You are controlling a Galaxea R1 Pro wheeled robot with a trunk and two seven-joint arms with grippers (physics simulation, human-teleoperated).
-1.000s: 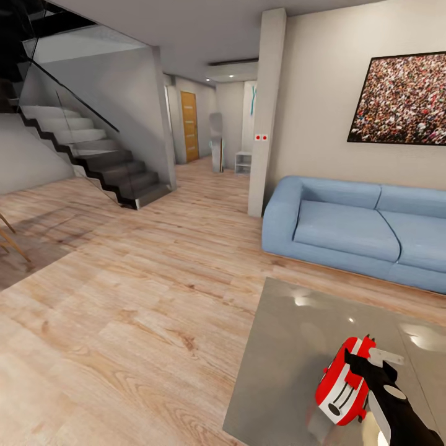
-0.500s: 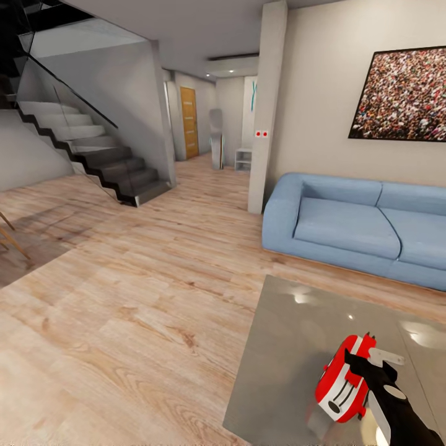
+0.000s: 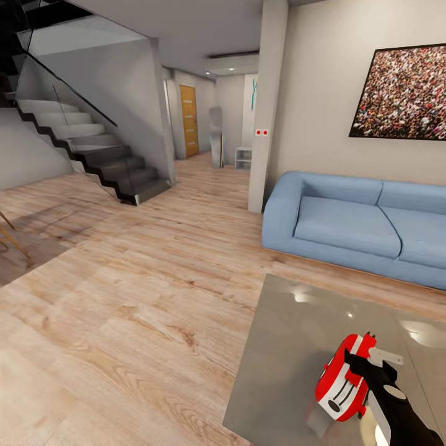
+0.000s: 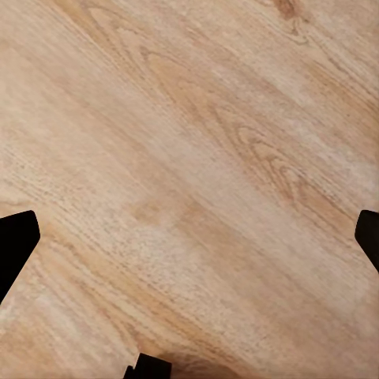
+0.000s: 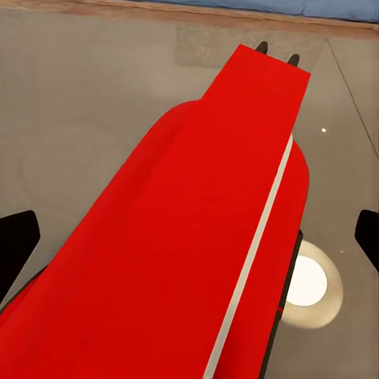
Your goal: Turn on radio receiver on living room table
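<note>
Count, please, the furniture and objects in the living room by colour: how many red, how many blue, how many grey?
Red: 1, the radio receiver
Blue: 1, the sofa
Grey: 1, the glossy table
Total: 3

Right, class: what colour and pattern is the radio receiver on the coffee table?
Red with white stripes; the radio receiver shows best in the head view.
</note>
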